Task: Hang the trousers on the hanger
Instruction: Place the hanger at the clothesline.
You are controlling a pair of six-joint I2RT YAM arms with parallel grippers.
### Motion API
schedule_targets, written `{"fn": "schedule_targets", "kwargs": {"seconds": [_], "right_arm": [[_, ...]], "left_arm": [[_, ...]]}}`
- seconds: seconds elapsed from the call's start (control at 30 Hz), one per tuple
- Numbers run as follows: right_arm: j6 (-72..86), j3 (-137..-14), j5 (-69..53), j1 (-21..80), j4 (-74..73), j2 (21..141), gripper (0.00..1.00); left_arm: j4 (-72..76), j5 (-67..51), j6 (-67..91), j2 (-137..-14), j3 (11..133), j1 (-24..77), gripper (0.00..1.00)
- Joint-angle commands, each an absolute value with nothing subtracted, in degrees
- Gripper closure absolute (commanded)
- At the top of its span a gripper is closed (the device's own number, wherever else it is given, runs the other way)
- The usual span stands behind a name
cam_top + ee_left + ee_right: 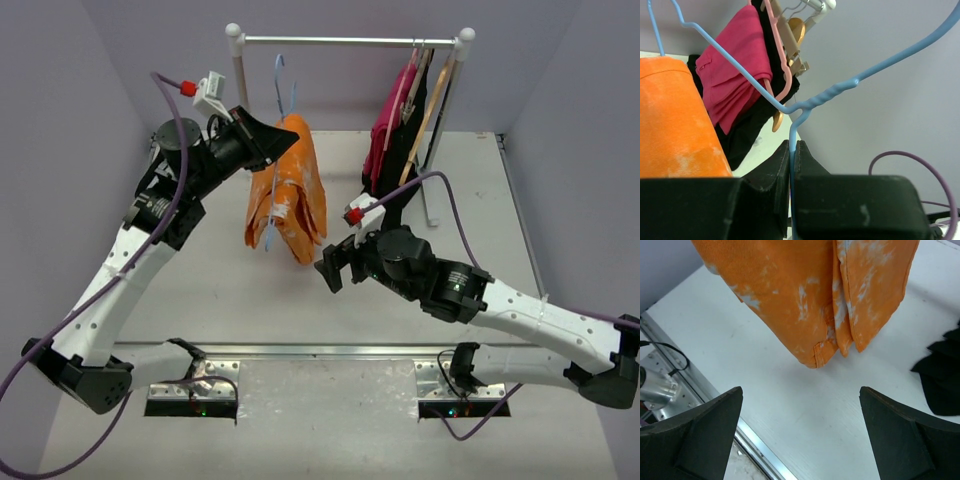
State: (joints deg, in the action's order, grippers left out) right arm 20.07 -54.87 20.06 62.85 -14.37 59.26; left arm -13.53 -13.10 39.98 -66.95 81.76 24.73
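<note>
1. Here, the left gripper has its fingers pressed together on the wire of the hanger. They pinch it just below the twisted neck, and the wire runs up out of the fingertips.
2. The trousers are draped, folded, over the hanger. In the left wrist view they hang just left of those fingers.
3. The right gripper is spread wide and holds nothing.
4. The trousers' lower ends hang ahead of the right fingers, roughly centred between them and apart from both, over the white table.
5. Beyond the left fingertips, a pink garment and a black garment hang on a rack.
6. Whether the hanger's hook touches the rack's rail cannot be told.
</note>
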Motion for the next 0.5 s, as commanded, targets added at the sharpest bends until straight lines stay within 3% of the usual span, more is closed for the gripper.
{"fn": "schedule_targets", "kwargs": {"seconds": [0.0, 0.47], "right_arm": [[24.11, -59.70, 27.56, 62.49, -24.72, 54.97, 0.01], [26.04, -63.75, 33.49, 62.40, -34.54, 48.92, 0.01]], "left_arm": [[-4.55, -15.86, 38.48, -71.16, 90.07, 24.37, 1.00], [-3.65, -18.75, 40.04, -86.27, 102.96, 19.34, 1.00]]}}
